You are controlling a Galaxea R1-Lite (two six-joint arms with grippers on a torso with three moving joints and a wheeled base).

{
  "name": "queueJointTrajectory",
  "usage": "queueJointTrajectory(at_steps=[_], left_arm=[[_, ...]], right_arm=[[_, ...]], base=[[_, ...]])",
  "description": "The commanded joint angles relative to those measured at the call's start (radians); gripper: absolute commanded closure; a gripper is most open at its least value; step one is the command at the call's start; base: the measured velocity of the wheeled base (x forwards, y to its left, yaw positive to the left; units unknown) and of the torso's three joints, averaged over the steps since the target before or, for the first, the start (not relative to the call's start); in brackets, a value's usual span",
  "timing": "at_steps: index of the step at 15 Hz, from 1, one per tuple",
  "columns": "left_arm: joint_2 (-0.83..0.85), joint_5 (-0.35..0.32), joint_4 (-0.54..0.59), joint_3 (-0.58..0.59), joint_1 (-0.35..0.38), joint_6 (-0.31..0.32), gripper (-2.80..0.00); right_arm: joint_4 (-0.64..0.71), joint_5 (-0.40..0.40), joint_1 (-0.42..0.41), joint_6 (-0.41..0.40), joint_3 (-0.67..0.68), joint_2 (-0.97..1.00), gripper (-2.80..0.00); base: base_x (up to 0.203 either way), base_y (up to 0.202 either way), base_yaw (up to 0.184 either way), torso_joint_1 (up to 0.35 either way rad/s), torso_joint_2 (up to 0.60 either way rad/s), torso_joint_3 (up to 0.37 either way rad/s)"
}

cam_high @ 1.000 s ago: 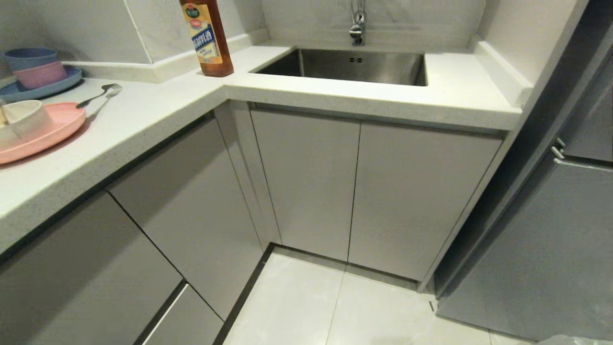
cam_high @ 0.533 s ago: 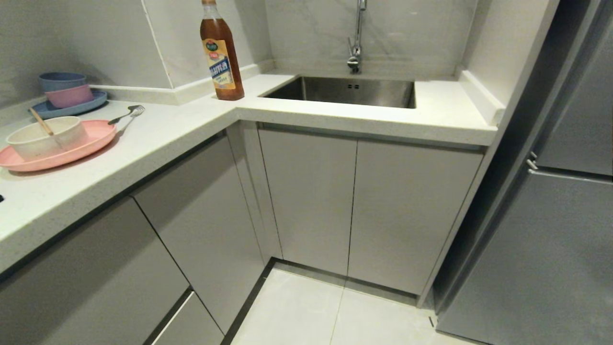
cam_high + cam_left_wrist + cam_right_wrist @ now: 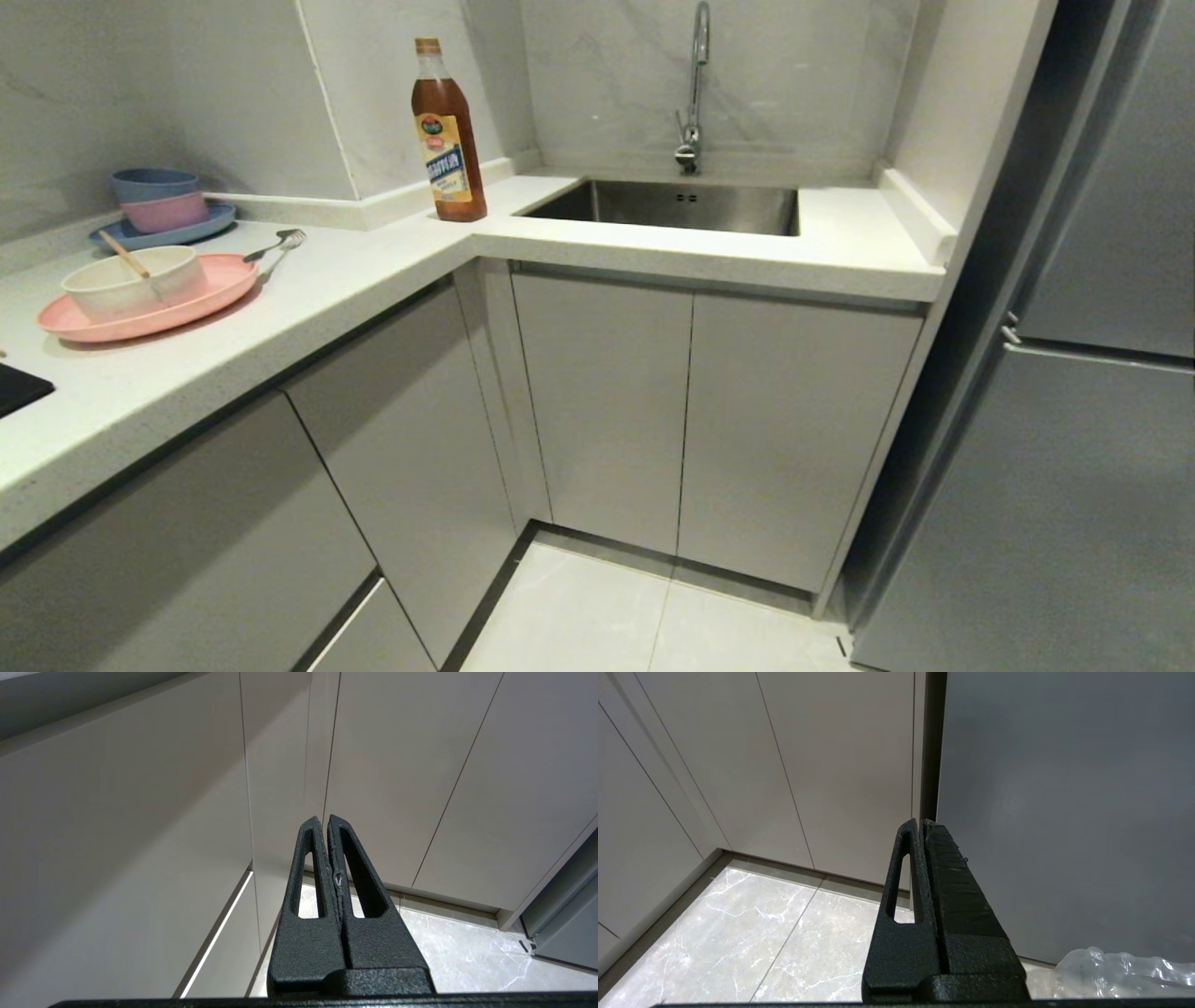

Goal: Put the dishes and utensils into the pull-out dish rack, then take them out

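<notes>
Head view shows the pink plate [image 3: 140, 313] with cream bowl [image 3: 131, 285], chopsticks [image 3: 124, 255] and spoon [image 3: 275, 247] on the counter [image 3: 373, 271], high above my left end effector [image 3: 325, 822]; both end effectors, right [image 3: 923, 823] too, are closed, empty, low by the cabinet doors [image 3: 691, 420]; no dish rack is pulled out, so I should find its front panel first.

Matt pink plate [image 3: 154, 313]; brushed steel sink [image 3: 672, 207]; speckled stone countertop [image 3: 373, 271]; glossy marbled floor tiles [image 3: 752, 938].
</notes>
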Motion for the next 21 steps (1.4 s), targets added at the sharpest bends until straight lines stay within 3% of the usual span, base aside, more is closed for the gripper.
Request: queueJointTrajectory(at_steps=[1,21], left_arm=[[-0.001,0.0,-0.001,0.0,0.001,0.0,0.0],[-0.001,0.001,-0.001,0.0,0.001,0.0,0.0]], right_arm=[[0.0,0.0,0.0,0.0,0.0,0.001,0.0],[0.0,0.0,0.0,0.0,0.0,0.001,0.0]], base=[[0.0,0.0,0.0,0.0,0.0,0.0],[0.0,0.0,0.0,0.0,0.0,0.0]])
